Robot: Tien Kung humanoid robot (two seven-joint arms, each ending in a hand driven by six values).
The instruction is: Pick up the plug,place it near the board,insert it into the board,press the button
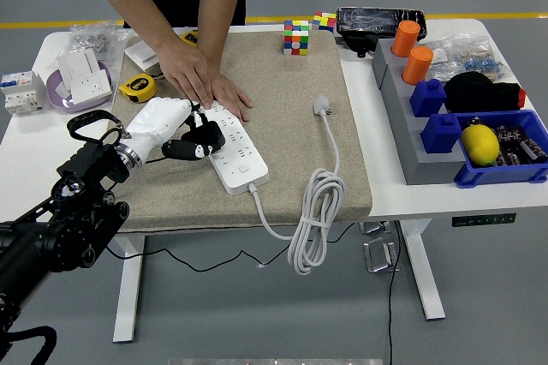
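1. On the beige mat (pixel 282 99), no brand name or lettering can be read on any item; the print on the yellow tape measure (pixel 136 86) is too small to make out.
2. Counted items: one white power strip (pixel 229 147), one white plug (pixel 322 106) with its coiled cord (pixel 313 211), two colour cubes (pixel 296 37), two orange cups (pixel 412 50), one blue bin, two blue blocks, one lemon (pixel 479 143).
3. The left hand (pixel 175 129), white-shelled with dark fingers (pixel 204 135), has those fingers curled together and resting on the strip's near-left part; they clasp a black plug.
4. The white plug lies prongs-up on the mat, unplugged, well apart to the right of that hand, beyond the strip.
5. A person's hand (pixel 205 84) presses flat on the strip's far end, just beside the robot's fingers.
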